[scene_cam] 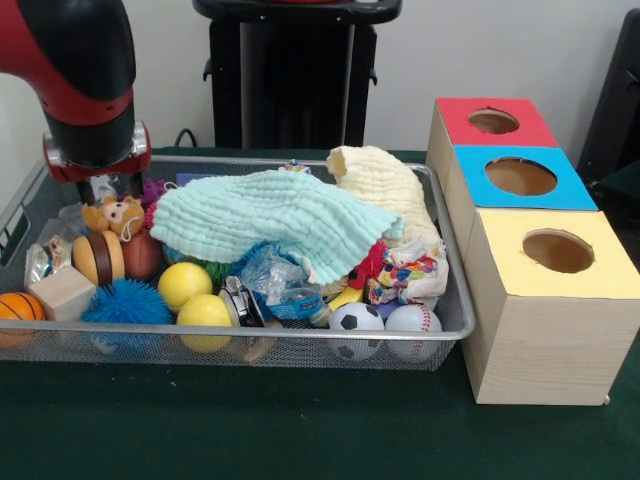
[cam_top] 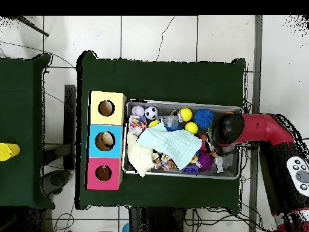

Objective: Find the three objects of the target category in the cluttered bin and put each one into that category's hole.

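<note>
Three targets are seemingly waiting in the cluttered bin (scene_cam: pixel 455 300); we are hovering our hand (scene_cam: pixel 105 185) beside the mint cloth (scene_cam: pixel 270 220), gripper open.

White tiled floor (cam_top: pixel 157 36) w/ cables, green-topped table (scene_cam: pixel 300 440), pale wall (scene_cam: pixel 480 50) behind.
</note>
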`<state>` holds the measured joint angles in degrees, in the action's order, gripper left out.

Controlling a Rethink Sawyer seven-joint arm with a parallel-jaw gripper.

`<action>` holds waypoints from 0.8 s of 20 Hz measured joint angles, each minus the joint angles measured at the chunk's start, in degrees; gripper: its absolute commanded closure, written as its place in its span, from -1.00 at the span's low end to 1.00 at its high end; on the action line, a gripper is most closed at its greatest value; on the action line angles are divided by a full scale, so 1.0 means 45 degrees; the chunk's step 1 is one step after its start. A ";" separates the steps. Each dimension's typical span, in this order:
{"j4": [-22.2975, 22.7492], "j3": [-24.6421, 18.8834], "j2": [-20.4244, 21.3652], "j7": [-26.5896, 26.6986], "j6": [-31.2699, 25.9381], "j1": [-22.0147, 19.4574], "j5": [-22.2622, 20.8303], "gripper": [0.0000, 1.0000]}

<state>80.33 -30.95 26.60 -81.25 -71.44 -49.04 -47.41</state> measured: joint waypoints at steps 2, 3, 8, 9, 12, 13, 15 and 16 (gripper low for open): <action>0.0033 0.0000 0.0004 0.0000 0.0042 0.0007 0.0047 -1.00; 0.0064 0.0002 0.0009 0.0000 0.0058 0.0014 0.0071 -1.00; 0.0334 -0.0002 0.0127 0.0000 0.0093 0.0161 0.0115 -1.00; 0.0413 -0.0002 0.0175 0.0000 0.0093 0.0192 0.0115 -1.00; 0.0634 -0.0002 0.0344 0.0000 0.0090 0.0238 0.0118 -1.00; 0.0688 0.0000 0.0380 0.0000 0.0090 0.0240 0.0115 -1.00; 0.0773 0.0000 0.0426 0.0000 0.0090 0.0237 0.0112 -1.00; 0.0780 0.0000 0.0424 0.0000 0.0098 0.0238 0.0102 -1.00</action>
<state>83.84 -30.95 28.51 -81.25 -71.00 -47.97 -46.96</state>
